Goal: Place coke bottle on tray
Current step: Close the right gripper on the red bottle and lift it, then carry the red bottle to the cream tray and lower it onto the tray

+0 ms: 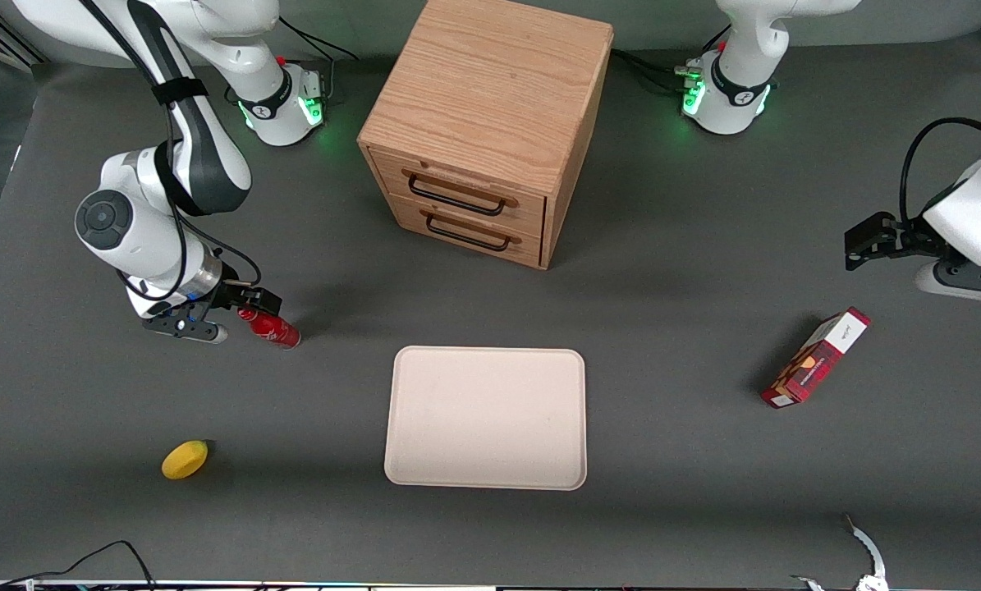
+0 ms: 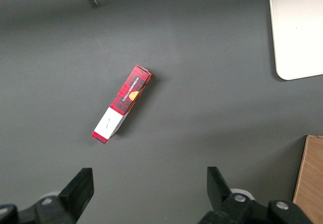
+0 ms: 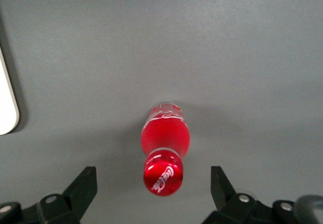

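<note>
One coke bottle (image 3: 164,148) upright on the surface (image 1: 703,328), tool (image 3: 154,191) above its cap with fingers apart, one tray (image 1: 487,419) nearby, one lemon (image 1: 185,459), one box (image 1: 816,358)

White "Coca-Cola" script ran across the cap and again along the body of the small glossy red coke bottle (image 3: 165,143) — the red-and-white rectangular box (image 2: 121,104) carried lettering too small to read.

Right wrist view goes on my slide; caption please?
Open gripper poised over the upright coke bottle, fingers apart on either side, tray edge nearby.
</note>
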### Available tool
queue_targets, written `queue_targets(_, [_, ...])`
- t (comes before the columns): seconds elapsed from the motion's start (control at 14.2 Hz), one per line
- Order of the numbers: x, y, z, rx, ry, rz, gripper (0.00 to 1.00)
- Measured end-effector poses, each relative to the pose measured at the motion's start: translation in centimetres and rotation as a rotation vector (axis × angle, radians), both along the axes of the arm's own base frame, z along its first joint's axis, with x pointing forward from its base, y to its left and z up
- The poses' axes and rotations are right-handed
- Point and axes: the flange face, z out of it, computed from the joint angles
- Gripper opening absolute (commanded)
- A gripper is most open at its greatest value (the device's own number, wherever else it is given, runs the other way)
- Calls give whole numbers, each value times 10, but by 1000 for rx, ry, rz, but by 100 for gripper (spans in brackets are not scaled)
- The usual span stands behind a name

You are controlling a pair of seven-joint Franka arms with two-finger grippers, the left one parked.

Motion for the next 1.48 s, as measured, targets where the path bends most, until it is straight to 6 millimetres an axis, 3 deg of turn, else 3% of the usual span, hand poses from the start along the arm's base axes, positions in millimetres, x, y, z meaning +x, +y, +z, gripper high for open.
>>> queue_targets(0.14, [-1,-1,-3,-4,-9,5,46])
queue_targets(0.21, [-1,-1,-3,-10,-15,11,31])
queue_targets(0.42, [-1,-1,-3,-28,-20,29,4])
queue_targets(0.49, [0,-1,-3,-32,-22,33,0])
queue_targets(0.92, [5,0,6,-36,-47,41,0])
queue_targets(1.06, [15,0,36,-47,-35,38,0])
queue_targets(1.13, [22,0,63,-56,-14,36,0])
queue_targets(1.34, [37,0,174,-60,31,17,0])
queue_targets(1.48, [40,9,237,-7,38,13,0])
